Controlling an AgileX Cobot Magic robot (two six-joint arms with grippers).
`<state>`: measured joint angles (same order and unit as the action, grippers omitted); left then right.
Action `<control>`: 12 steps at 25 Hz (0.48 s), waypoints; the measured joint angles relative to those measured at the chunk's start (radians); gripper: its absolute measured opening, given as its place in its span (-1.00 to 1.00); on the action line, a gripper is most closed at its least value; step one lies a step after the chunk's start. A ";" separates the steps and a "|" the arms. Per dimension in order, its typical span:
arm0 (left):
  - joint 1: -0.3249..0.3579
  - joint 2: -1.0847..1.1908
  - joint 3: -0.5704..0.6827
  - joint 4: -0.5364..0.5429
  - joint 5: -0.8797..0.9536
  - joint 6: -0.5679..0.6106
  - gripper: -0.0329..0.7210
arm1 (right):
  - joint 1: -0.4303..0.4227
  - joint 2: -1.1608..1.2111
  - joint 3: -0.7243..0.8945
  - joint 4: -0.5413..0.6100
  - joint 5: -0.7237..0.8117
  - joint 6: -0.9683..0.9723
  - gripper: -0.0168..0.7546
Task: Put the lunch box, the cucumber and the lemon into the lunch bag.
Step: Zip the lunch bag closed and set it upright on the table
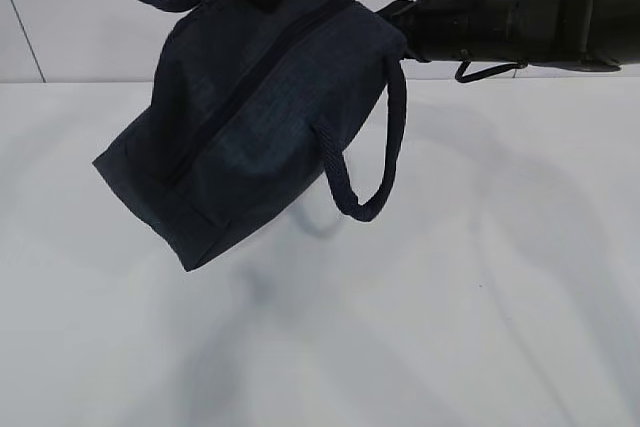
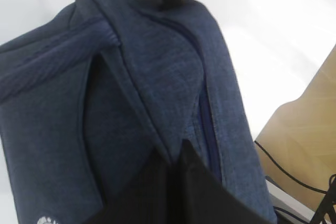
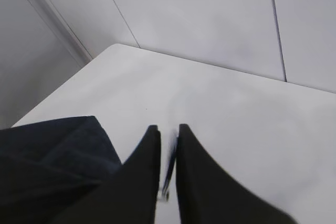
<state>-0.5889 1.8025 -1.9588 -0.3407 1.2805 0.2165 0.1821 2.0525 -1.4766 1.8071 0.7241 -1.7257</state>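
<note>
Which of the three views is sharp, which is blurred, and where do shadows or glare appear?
Exterior view: sharp, soft shadows of the lifted lunch bag on the white table. Left wrist view: the bag's fabric is slightly soft, the background overexposed. Right wrist view: the right pincer is dark and out of focus, something blurred between its fingers.

A: Exterior view: slanted down across white table, facing far wall.
B: Wrist views: left close against lunch bag; right low over table. Bag shared by all.
</note>
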 joint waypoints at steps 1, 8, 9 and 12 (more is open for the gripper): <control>-0.001 0.002 -0.002 0.005 0.000 0.000 -0.94 | -0.004 -0.005 0.000 -0.001 0.000 0.009 -0.72; -0.002 0.056 -0.003 0.025 0.000 -0.002 -0.94 | -0.068 -0.070 -0.033 -0.011 0.036 0.162 0.26; -0.002 0.067 -0.003 0.025 0.000 -0.002 -0.94 | -0.084 -0.087 -0.035 -0.012 0.039 0.175 0.28; -0.002 0.100 -0.003 0.023 0.000 -0.002 -0.94 | -0.132 -0.145 -0.035 -0.012 0.043 0.192 0.30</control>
<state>-0.5911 1.9021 -1.9621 -0.3179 1.2805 0.2149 0.0497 1.9071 -1.5113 1.7950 0.7669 -1.5332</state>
